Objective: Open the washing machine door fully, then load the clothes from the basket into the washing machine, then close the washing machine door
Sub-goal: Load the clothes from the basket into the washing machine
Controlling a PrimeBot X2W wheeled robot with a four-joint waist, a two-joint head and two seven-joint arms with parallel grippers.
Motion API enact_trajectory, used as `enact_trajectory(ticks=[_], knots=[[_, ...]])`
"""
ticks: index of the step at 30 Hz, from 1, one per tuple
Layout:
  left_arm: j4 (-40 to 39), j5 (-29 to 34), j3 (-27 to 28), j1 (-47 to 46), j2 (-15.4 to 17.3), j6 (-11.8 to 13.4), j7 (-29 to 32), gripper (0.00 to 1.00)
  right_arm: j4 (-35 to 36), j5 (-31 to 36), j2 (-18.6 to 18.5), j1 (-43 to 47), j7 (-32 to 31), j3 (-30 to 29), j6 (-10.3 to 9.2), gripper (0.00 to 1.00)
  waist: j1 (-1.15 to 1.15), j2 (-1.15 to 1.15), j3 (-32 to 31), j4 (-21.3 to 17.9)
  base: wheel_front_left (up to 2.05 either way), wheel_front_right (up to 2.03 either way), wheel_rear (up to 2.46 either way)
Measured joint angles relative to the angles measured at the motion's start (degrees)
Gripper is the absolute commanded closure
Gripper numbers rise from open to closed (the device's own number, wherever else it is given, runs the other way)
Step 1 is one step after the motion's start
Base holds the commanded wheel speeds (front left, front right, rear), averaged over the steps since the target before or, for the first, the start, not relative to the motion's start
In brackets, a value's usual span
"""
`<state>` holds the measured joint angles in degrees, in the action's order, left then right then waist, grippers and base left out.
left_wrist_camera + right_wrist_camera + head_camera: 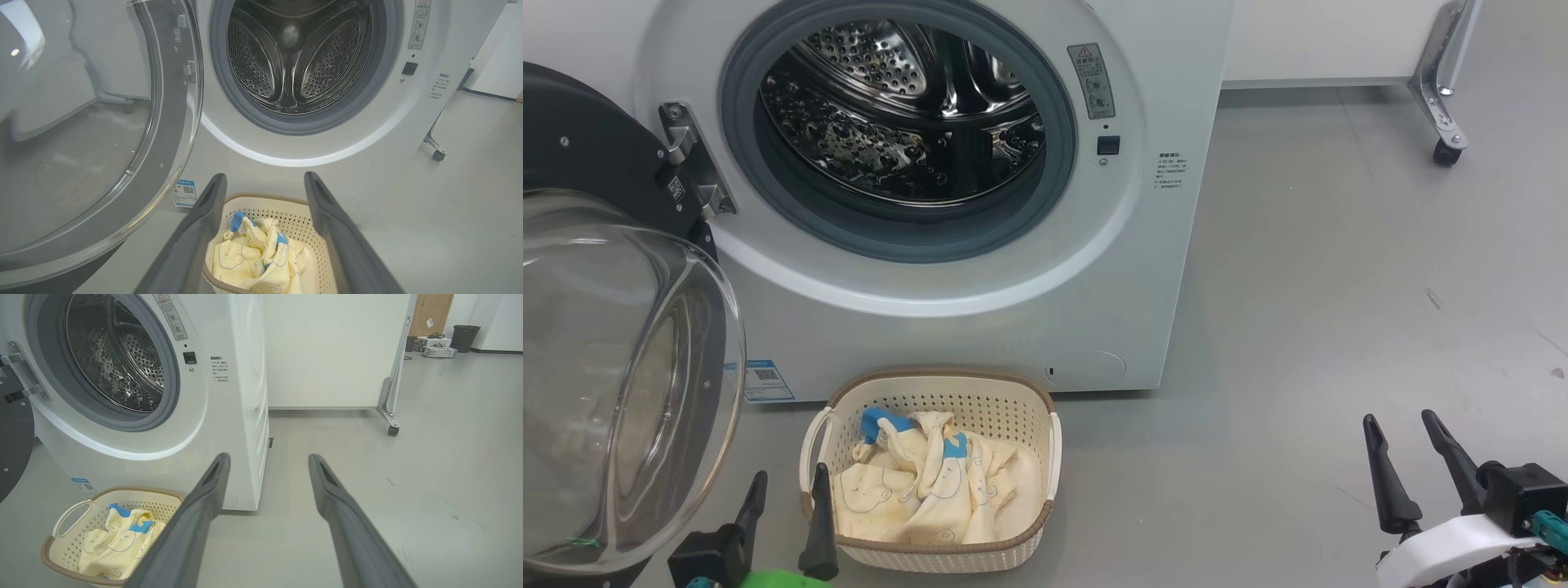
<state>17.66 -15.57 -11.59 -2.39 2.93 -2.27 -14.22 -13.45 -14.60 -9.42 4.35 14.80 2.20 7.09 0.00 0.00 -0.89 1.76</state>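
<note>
Left gripper (791,480): 2 long dark fingers spread wide, nothing between them, hanging low in front of the big white front-loading washing machine (1094,310), towards its hinge side.
Right gripper (1398,416): same deal, jaws wide apart and empty, out over bare grey floor (1339,327), well off to the washer's right and clear of it.
Basket: cream perforated plastic laundry basket with a brown woven-look rim (935,376) and 2 side handles, on the floor just in front of the washer, below the hatch.
Clothes: small pile of soft cream garments with faint printed outlines and bright blue trim (931,482), all in that basket in front of the washer, none in the drum.
Door: big round washing machine door with a glossy black rim and bulging clear glass bowl (613,367), swung wide open on the hinge at the washer's left.
Drum: shiny perforated steel drum (898,114), looks empty, ringed by the grey rubber seal (1058,188).
Sticker: little blue label (765,380), low on the washer's front near the door.
</note>
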Motion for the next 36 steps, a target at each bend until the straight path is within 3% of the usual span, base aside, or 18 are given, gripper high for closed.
enact_trajectory(ticks=[36], knots=[[-0.2, 0.1, 0.3, 0.0, -0.1, 0.0, 0.0, 0.00, 0.2, 0.2, 0.2, 0.0, 0.0, -0.7, 0.00, 0.00, 0.00, 0.00, 1.0, 1.1, 0.18, -0.18, 0.00]])
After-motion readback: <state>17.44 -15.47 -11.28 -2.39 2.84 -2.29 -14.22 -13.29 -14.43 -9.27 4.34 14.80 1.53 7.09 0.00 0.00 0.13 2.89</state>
